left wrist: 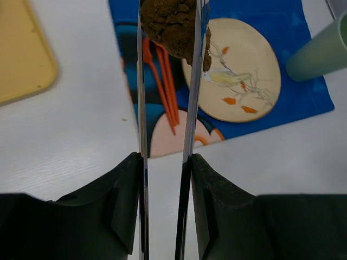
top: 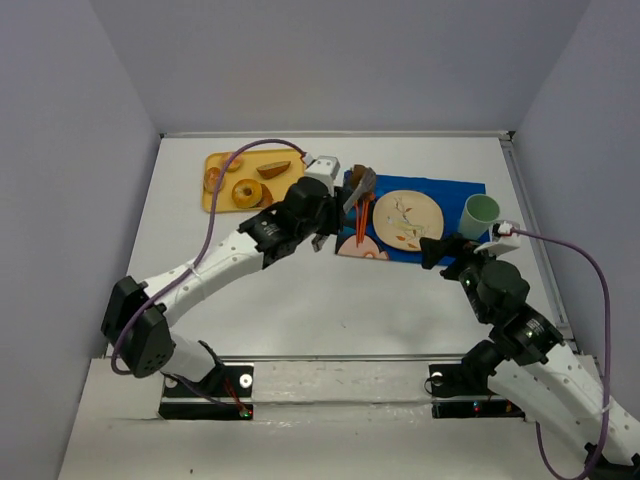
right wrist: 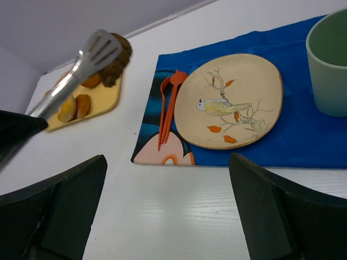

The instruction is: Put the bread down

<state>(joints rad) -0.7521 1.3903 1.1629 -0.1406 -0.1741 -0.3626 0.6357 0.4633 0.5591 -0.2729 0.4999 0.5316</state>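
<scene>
The tongs (left wrist: 142, 108) are squeezed in the closed left gripper (left wrist: 164, 168), and the bread (left wrist: 173, 24) is pinched between their far tips; it is raised off the table (left wrist: 65, 141) and is seen over the left rim of the plate (left wrist: 244, 70); the right gripper (right wrist: 168, 200) is held open and empty at the near right of the blue mat (left wrist: 293, 32). The bread is caught only at the tips and looks crumbly; a slackened squeeze would probably let it drop early, onto the orange cutlery (left wrist: 162, 81) just left of the plate or onto the mat; a harder squeeze might break it; if the tongs are lowered too steeply, the plate could be struck and pushed toward the cup (left wrist: 320, 54).
</scene>
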